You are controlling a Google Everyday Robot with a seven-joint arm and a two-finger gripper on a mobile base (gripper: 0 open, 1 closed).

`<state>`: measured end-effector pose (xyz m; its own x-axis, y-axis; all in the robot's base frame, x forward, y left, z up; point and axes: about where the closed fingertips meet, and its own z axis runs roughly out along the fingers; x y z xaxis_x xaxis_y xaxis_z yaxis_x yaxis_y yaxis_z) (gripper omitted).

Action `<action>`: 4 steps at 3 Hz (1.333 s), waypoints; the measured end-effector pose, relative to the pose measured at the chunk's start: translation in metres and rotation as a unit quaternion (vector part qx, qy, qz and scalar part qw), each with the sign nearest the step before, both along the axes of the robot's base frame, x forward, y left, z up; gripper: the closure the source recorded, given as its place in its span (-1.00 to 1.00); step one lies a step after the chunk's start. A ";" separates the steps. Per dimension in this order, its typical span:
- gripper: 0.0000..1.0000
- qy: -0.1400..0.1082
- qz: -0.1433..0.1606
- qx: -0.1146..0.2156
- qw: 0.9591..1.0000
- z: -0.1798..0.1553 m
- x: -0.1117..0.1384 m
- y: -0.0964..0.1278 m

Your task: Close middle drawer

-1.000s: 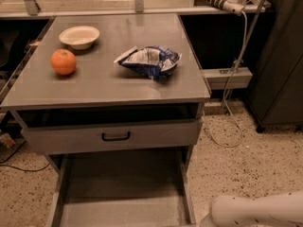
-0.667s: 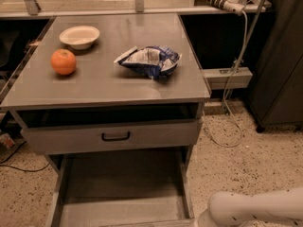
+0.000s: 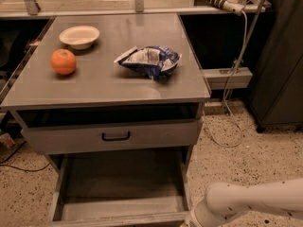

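The grey tabletop (image 3: 109,82) carries a white bowl (image 3: 79,36) at 11 o'clock, an orange (image 3: 63,61) just below it, and a crumpled blue-and-white snack bag (image 3: 150,60) at centre, its print unreadable. The floor is speckled terrazzo (image 3: 236,164). A white cable (image 3: 236,65) hangs at 2 o'clock. The middle drawer (image 3: 123,183) stands pulled out at 6 o'clock, under the taller drawer (image 3: 113,136). The gripper (image 3: 190,220) sits at its front right corner, and I cannot tell whether it is grasping or released.

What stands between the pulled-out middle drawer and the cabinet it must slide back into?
Nothing visible does. The middle drawer tray is bare, and the space beneath the upper drawer looks free. The hand's end shows at the bottom edge, by the drawer's front right corner.
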<state>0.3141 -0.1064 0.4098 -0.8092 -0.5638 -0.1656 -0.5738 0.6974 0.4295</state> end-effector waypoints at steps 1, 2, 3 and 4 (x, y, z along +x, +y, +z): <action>1.00 -0.019 0.014 0.017 1.000 0.003 0.040 0.024; 1.00 -0.019 0.014 0.017 1.000 0.003 0.041 0.024; 1.00 -0.025 0.005 0.015 1.000 0.000 0.044 0.024; 1.00 -0.056 -0.032 0.022 0.998 -0.008 0.076 0.022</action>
<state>0.3905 -0.0841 0.4017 -0.8178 -0.5022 -0.2809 -0.5754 0.7153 0.3965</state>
